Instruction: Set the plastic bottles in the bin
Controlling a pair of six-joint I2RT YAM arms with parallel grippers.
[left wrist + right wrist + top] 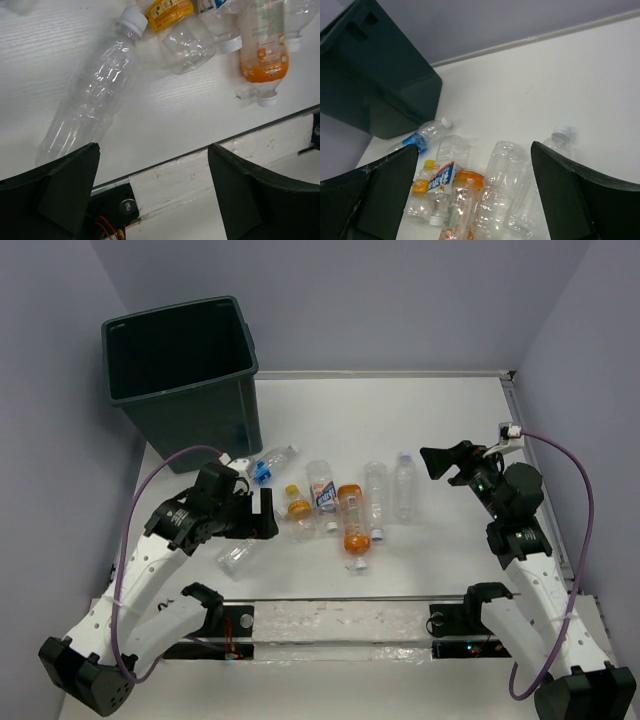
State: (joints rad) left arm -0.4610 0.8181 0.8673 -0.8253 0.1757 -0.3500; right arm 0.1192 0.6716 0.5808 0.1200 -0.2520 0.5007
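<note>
Seven small clear plastic bottles (pixel 377 498) lie on the white desk (pixel 450 400), none of them in the large dark grey-green rectangular plastic bin (pixel 180 390) at the desk's far left corner. No bottle shows inside it, so by my reckoning the whole job is left to do. Five bottles lie side by side near the desk's middle, long axes running from near edge to far edge. The orange-labelled bottle (pixel 352 525) points its cap at the near edge, the rightmost clear bottle (pixel 404 485) at the far edge. The blue-labelled bottle (pixel 270 465), near the bin's foot, lies slantwise, cap toward the far right. A bare clear bottle (pixel 238 555) also lies slantwise, nearer the near left corner, just by the left hand (pixel 262 518), whose fingers are spread wide and hold nothing. The right hand (pixel 445 465), likewise spread and holding nothing, hovers beside the row's right end.
</note>
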